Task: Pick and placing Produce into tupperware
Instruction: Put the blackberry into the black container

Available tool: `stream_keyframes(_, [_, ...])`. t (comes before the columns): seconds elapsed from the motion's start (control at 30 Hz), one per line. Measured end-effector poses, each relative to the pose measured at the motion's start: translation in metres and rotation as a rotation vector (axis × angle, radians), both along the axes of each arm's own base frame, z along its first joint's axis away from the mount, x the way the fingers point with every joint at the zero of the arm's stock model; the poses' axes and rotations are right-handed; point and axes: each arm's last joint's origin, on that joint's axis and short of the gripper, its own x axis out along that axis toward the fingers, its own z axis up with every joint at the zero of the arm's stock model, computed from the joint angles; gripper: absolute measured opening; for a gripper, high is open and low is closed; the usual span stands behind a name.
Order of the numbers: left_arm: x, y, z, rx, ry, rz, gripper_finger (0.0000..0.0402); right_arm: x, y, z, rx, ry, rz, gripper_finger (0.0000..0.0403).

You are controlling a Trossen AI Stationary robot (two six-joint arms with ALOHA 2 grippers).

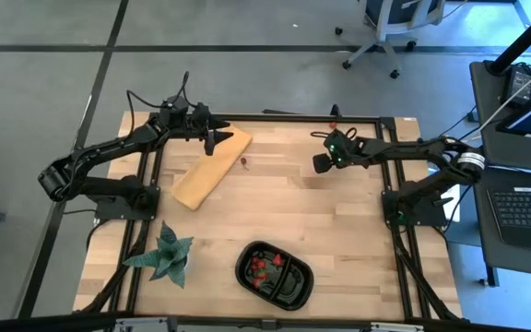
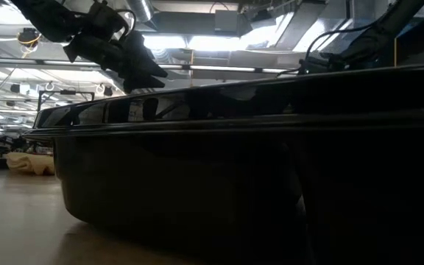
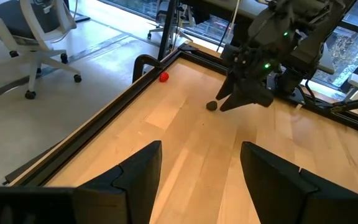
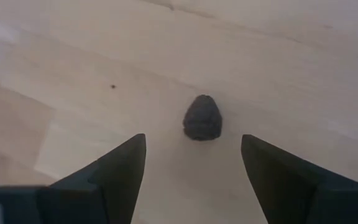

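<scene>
Now the right pincer [image 1: 321, 163] hangs low over the far part of the tabletop [image 1: 339, 231], with its two fingers spread wide, and a dark berry [image 4: 202, 117] lies on the wood just ahead of the gap between them, not touched by either finger. From the left wrist view the same berry [image 3: 212, 106] sits right beside the tip of the right pincer [image 3: 244, 99], so I judge that the step in hand is the pick of this berry. To do it well, the pincer should go a little forward until the berry is truly between the fingers, then descend until the tips almost meet the wood, and close softly, because such a small round fruit can roll away or be crushed. The berry looks a bit nearer to one finger, so a small sideways correction seems wise first. The tupperware [image 1: 275, 274] stands at the near edge, well apart from here, and it holds already some red fruits [image 1: 261, 267] in its compartments; the carry will be long and should be steady. One red fruit [image 3: 164, 77] waits near the far frame, and another small one [image 1: 248, 162] lies just beside the tan board [image 1: 206, 175]. The left pincer [image 1: 215, 138] hovers over that board, its fingers wide too and holding nothing.
</scene>
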Motion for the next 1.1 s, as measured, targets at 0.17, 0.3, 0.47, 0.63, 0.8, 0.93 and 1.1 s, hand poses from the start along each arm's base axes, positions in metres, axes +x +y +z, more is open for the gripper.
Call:
stream_keyframes(0.17, [0.000,0.000,0.000,0.000,0.000,0.000,0.0212,0.000,-0.007,-0.007,-0.004,0.017,0.000,0.0265])
stream_keyframes(0.3, [0.000,0.000,0.000,0.000,0.000,0.000,0.0212,0.004,-0.010,-0.011,-0.025,0.008,0.020,0.0265])
stream_keyframes(0.47, [0.000,0.000,0.000,0.001,0.000,0.000,0.0212,0.005,-0.012,-0.019,-0.019,0.035,0.026,0.0265])
stream_keyframes(0.63, [0.000,0.000,0.000,0.001,0.000,0.001,0.0212,0.007,-0.013,-0.024,-0.015,0.061,0.029,0.0265])
stream_keyframes(0.8, [0.000,0.000,0.000,0.001,0.000,0.001,0.0212,0.006,-0.013,-0.025,-0.018,0.065,0.026,0.0249])
stream_keyframes(0.93, [0.000,0.000,0.000,0.001,0.000,0.001,0.0212,0.006,-0.013,-0.025,-0.019,0.072,0.023,0.0214])
stream_keyframes(1.1, [0.000,0.000,0.000,0.001,0.000,0.000,0.0212,0.005,-0.013,-0.026,-0.027,0.086,0.021,0.0162])
